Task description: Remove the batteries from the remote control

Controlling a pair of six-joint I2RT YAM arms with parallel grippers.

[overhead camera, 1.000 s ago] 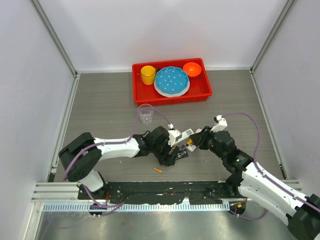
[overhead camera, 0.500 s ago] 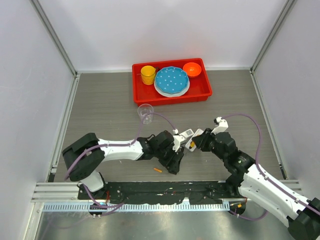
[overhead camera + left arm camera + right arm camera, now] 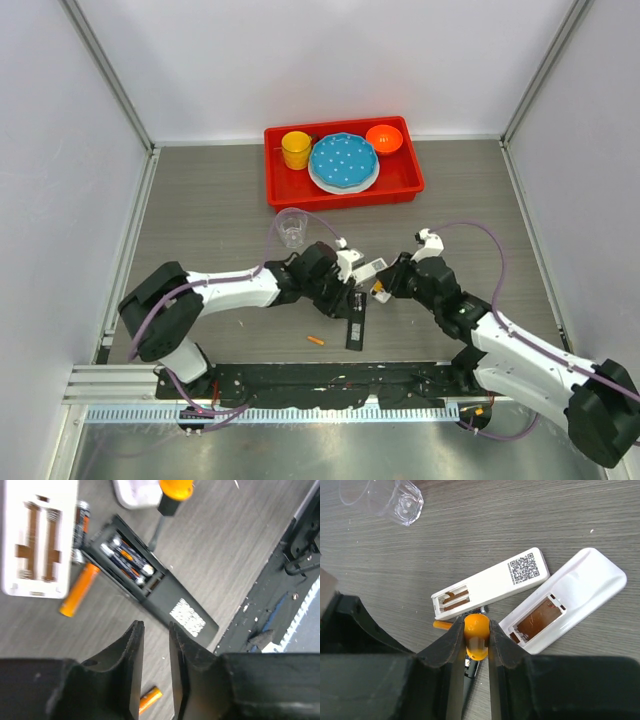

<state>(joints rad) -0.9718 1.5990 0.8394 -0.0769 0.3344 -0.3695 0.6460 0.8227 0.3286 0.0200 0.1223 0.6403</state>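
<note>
Batteries (image 3: 127, 562) sit in the black remote (image 3: 182, 615) (both white remotes (image 3: 490, 582) gape empty, three cells (image 3: 79, 590) loose). Right gripper (image 3: 476, 626) clamps the screwdriver (image 3: 477, 650); left gripper (image 3: 154, 630) narrowly parted, empty.

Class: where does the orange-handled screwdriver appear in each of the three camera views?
Top external: orange-handled screwdriver at centre, in the right gripper.
Left wrist: its handle at the top edge, shaft towards the black remote.
Right wrist: centre, handle clamped in that gripper.
Shared landmark: slim white remote.
</note>
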